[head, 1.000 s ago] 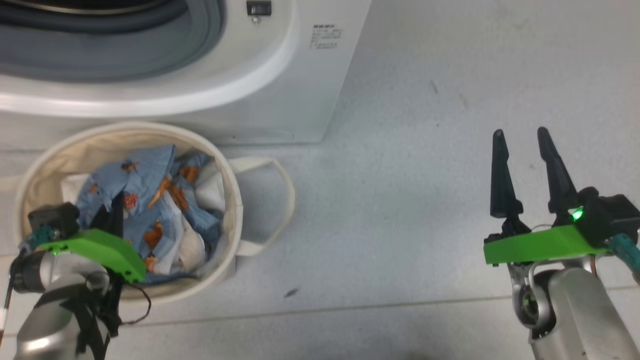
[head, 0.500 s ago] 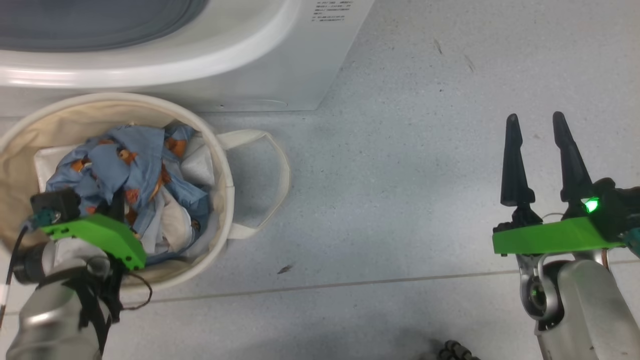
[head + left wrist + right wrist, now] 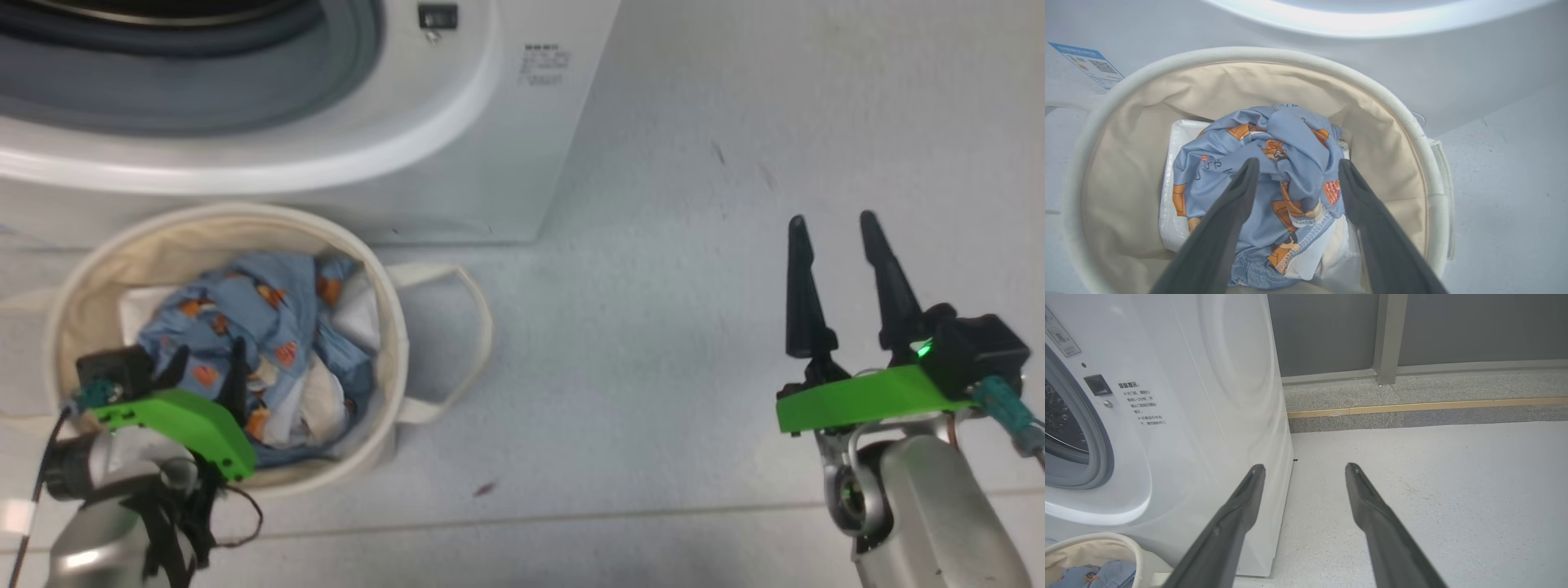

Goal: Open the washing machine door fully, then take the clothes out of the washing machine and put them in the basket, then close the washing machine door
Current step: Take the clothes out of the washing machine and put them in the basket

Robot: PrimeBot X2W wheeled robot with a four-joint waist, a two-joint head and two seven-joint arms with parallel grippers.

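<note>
**Left fingers** (image 3: 236, 371): two dark tapered prongs, spread wide apart and gripping nothing. They point down into the mouth of the basket. Whether the tips brush the cloth cannot be told.

**The clothes** (image 3: 1220, 163): blue fabric printed with orange bears, crumpled in one heap with white parts at the near edge. The heap lies inside the basket, directly beyond and between the left fingers' tips, its highest fold in the gap between them.

**White sheet** (image 3: 1169, 171): flat, under the heap, showing past the outer side of the left-hand prong in the left wrist view.

**The basket** (image 3: 1274, 57): a round cream canvas tub whose rim rings the left fingers on all sides. One loop handle (image 3: 469, 335) sticks out toward the right fingers. The tub stands on the floor, close against the machine's front.

**The washing machine** (image 3: 482, 163): a white box just beyond the left fingers' tips and the basket. The grey rubber seal (image 3: 343, 90) and the steel drum (image 3: 1061, 424) are exposed. Small printed labels (image 3: 545, 67) sit beside the opening.

**Right fingers** (image 3: 884, 269): parted wide and empty, well apart from the basket. Their tips point along bare floor (image 3: 669, 343), with the machine's front corner just off the left-hand prong in the right wrist view.
</note>
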